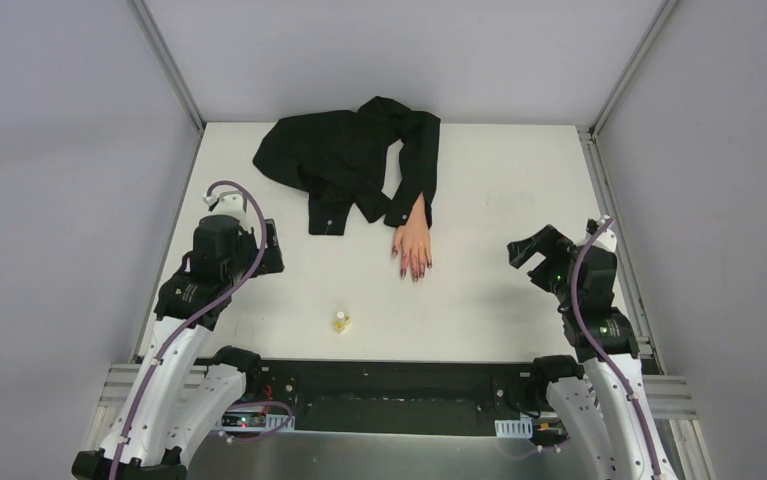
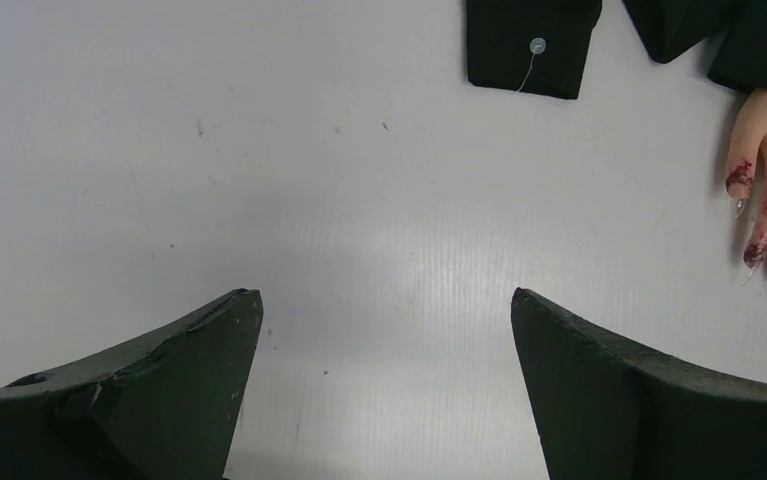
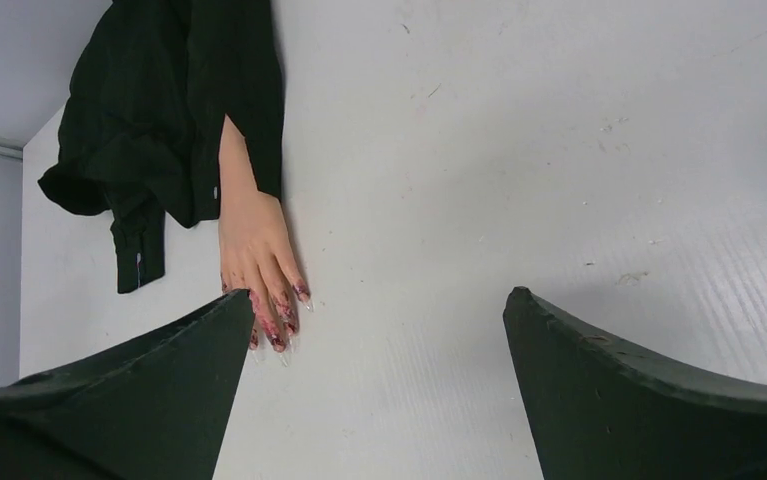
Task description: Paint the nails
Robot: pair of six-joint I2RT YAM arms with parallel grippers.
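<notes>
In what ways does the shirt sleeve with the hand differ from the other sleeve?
A mannequin hand sticks out of the filled sleeve; the empty sleeve holds nothing. The filled sleeve shows a long stretch; the empty sleeve shows only a short end. Both are black, with cuffs pointing toward the arms.

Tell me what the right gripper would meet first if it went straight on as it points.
Probably the bare table: the open right gripper aims down at white surface, with the mannequin hand off to the side of its line. Depth is unclear.
</notes>
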